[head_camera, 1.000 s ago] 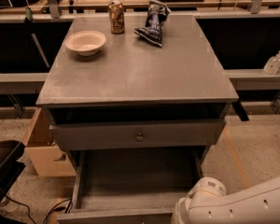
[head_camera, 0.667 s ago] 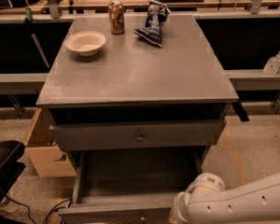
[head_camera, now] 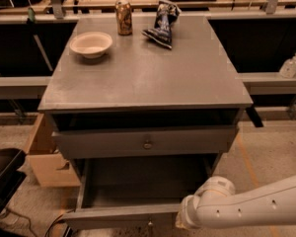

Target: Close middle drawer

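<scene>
Camera view shows nothing of the jaws themselves. They lie past the rounded white end of the arm (head_camera: 207,209), at the bottom edge, so whether they are spread or pressed together cannot be told. That end sits just beside the front panel of the middle drawer (head_camera: 118,216), right of its small knob (head_camera: 149,224), most likely so it can push the panel flat-on rather than grip anything. The drawer is pulled far out with its bare floor open to view, so nearly the whole closing travel seems yet to do. Above it the top drawer (head_camera: 108,143) stands slightly out beneath the worktop (head_camera: 148,78). A bowl (head_camera: 91,43), a can (head_camera: 123,17) and a crumpled snack bag (head_camera: 161,21) sit far back there, well apart from the arm.
</scene>
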You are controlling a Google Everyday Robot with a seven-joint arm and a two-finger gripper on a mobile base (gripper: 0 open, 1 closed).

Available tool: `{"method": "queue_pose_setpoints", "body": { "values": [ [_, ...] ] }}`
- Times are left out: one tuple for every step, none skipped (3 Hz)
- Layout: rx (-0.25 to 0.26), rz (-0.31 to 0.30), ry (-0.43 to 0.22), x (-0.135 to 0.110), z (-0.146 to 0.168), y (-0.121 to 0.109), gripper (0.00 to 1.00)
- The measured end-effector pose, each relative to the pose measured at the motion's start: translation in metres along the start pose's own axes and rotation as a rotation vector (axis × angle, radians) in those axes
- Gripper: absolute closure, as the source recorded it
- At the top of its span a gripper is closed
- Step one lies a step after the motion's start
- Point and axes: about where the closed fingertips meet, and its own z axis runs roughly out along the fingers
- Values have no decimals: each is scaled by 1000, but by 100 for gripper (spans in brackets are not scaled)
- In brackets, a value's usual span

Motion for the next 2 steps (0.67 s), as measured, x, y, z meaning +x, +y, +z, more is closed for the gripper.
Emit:
{"method": "queue_pose_setpoints", "body": {
  "values": [
    [0,0,0,0,0,1,100],
    [36,-25,-29,-8,8,-26,100]
  ]
}}
